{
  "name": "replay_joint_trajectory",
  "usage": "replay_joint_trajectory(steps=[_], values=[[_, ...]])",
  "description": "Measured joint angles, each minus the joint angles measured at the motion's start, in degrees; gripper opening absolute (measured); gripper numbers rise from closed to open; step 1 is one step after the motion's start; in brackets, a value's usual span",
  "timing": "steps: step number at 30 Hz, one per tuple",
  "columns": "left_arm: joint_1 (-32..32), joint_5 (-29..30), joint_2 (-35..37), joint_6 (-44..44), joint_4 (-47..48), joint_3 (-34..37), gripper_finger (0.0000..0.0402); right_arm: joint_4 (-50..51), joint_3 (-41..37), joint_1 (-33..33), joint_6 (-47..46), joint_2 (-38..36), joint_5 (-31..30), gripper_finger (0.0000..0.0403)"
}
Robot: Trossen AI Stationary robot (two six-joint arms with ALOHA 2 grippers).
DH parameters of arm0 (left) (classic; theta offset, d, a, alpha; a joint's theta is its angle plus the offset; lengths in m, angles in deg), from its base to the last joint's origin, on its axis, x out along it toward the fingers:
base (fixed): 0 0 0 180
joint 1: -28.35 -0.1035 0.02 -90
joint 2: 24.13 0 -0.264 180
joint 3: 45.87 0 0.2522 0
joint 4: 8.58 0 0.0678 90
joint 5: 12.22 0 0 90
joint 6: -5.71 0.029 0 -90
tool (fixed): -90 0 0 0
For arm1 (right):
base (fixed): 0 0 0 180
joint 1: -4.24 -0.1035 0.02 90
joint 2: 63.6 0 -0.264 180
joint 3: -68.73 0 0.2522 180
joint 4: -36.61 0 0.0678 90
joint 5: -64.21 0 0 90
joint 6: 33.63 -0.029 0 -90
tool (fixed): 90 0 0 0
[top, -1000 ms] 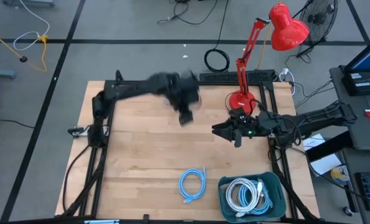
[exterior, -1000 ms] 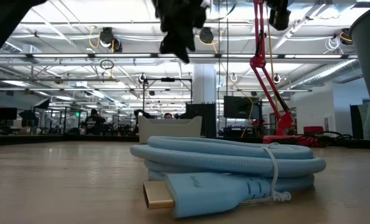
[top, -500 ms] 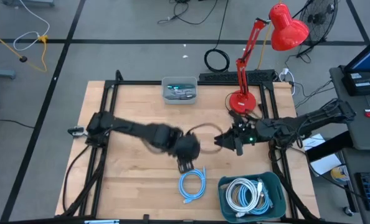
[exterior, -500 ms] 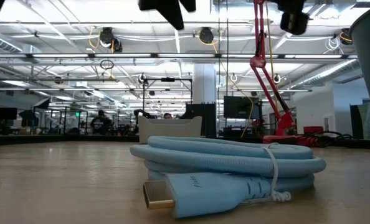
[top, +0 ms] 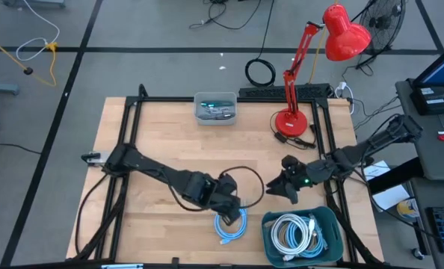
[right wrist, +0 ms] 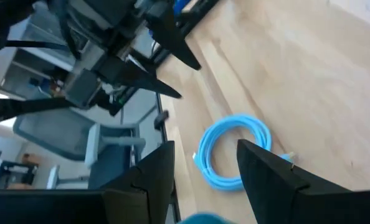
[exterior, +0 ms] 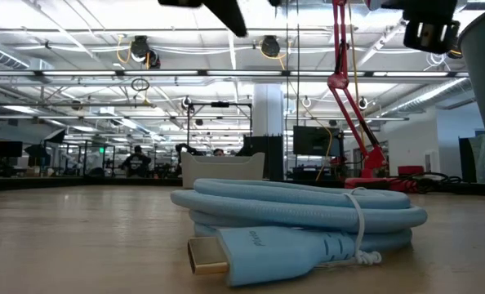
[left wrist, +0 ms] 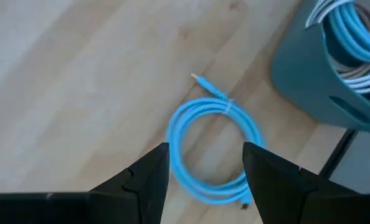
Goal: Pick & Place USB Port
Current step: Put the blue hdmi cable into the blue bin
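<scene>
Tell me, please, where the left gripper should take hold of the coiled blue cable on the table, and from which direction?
Probably from straight above, fingers astride one side of the ring. The blue cable lies flat as a tied coil with an open middle, so a finger can drop inside the loop. The left gripper is open over it already. Avoid the side nearest the teal bin.

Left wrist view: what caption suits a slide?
Open left gripper hovers above coiled blue cable beside teal bin.
</scene>
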Motion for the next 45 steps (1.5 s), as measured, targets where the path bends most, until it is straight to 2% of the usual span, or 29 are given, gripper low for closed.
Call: replay_joint_trajectory(steps=[3,9,22,34,36,38,42,45], values=[[0.23,-1.53,-2.96,-1.31,-2.8,-0.02,0.0207,0.34,0.0,-1.64,0.9,0.0,0.0,0.0169],[0.38,-7.27,-9.25,-4.79,-0.73,0.0,0.0207,-0.41,0.0,-4.13,1.38,0.0,-0.2,0.0169],[0.57,-7.55,-13.37,-5.13,0.53,0.26,0.0207,-0.3,0.0,-7.1,2.16,0.0,-2.76,0.0169],[-0.05,-13.25,-19.31,-2.3,1.1,0.62,0.0205,-0.8,0.0,-7.87,2.25,0.01,-3.04,0.0169],[-0.05,-14.3,-19.61,-1.87,1.47,0.53,0.0191,-0.78,0.0,-8.08,2.2,-0.23,-3.04,0.0169],[-0.05,-14.68,-20.06,-1.77,1.72,0.42,0.0157,-0.82,0.0,-8.4,2.15,-0.47,-3.08,0.0169],[-0.42,-14.72,-20.1,-1.73,2.75,0.46,0.0045,-0.76,0.0,-8.38,2.14,-0.63,-3.06,0.0169],[-0.87,-14.04,-19.51,-2.36,4.87,0.57,0.0034,-0.73,0.0,-8.37,2.0,-0.63,-3.08,0.0169]])
